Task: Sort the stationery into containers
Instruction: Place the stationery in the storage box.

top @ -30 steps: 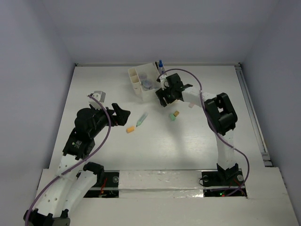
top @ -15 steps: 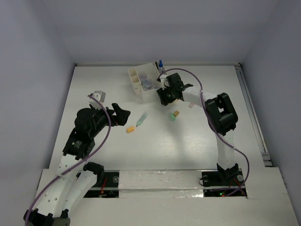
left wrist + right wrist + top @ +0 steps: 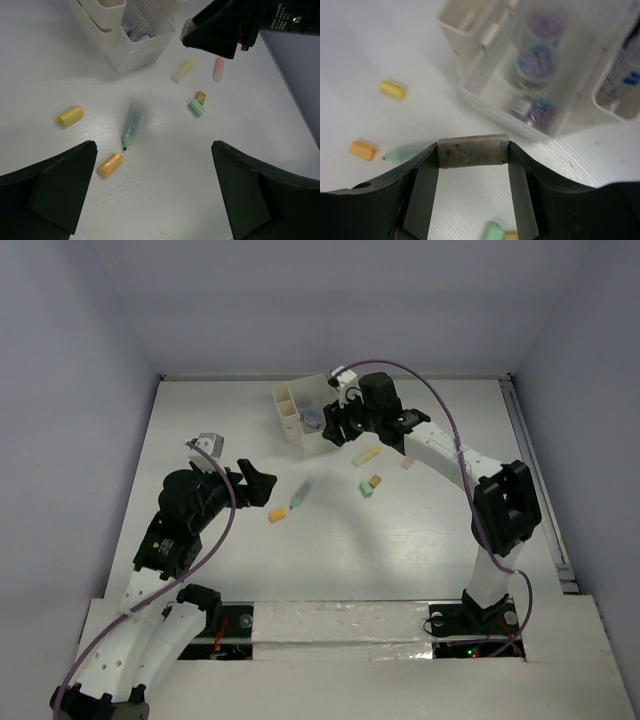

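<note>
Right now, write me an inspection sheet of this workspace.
Surface: white table, no spills seen.
Job's things: cream organizer holds purple jars in its mesh bay. Loose on the table are the green marker, yellow block, orange block, green block, pale yellow stick and pink stick.
Clutter: nothing seen.
Grippers: left end effector open, empty, above the loose items. Right end effector shut on a whitish block, beside the organizer.
Cables: left purple cable and right purple cable loop along the arms, no snag seen.
Surroundings: plain walls on three sides, rail along the table's right edge.
</note>
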{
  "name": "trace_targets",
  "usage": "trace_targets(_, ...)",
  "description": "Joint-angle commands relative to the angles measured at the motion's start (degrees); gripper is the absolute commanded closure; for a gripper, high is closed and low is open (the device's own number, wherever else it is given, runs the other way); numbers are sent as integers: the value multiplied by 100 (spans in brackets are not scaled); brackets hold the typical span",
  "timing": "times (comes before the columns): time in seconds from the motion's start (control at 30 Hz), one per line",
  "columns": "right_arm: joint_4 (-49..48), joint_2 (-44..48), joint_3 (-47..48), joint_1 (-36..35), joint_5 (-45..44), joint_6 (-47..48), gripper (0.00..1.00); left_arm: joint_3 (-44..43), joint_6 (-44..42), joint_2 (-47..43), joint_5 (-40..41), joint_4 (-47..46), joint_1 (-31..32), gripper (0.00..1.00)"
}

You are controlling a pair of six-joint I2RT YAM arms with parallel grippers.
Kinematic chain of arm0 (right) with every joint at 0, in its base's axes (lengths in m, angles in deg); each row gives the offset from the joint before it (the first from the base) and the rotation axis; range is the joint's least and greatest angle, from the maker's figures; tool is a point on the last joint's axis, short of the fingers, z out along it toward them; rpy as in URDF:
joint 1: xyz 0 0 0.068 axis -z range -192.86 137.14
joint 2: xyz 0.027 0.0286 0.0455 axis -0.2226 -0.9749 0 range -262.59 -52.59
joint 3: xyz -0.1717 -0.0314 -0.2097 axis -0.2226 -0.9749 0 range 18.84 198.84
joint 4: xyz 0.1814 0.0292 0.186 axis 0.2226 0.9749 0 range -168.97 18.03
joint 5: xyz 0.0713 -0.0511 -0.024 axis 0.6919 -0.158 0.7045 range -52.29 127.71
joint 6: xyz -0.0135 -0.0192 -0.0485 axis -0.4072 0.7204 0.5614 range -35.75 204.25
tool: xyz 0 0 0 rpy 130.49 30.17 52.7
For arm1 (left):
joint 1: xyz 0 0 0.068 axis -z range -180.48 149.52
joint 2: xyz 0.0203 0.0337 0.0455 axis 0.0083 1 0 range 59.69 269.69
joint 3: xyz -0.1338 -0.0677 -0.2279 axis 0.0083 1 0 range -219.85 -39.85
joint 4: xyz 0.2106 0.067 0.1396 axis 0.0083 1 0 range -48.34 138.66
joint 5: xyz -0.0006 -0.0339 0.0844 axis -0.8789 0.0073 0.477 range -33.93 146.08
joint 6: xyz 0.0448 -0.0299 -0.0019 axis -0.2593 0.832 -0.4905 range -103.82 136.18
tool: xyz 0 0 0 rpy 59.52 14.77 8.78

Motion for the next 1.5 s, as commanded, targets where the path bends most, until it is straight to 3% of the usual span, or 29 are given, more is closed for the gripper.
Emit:
trace_targets(0.0, -497, -12, 463, -264, 687, -348, 46, -33, -70, -68, 121, -185, 24, 1)
trace_targets(0.33, -656, -1734, 3178, -466, 1216, -1306, 46, -42, -70, -77, 209, -149, -29, 1)
trace_targets(0.77, -1578, -3115, 4690, -519, 382, -2054, 46, -50, -70, -33, 209, -141, -29, 1)
trace_targets(1.47, -1974, -3775, 4973, -519, -516, -2037, 36, -59, -70, -42, 201, -141, -29, 1)
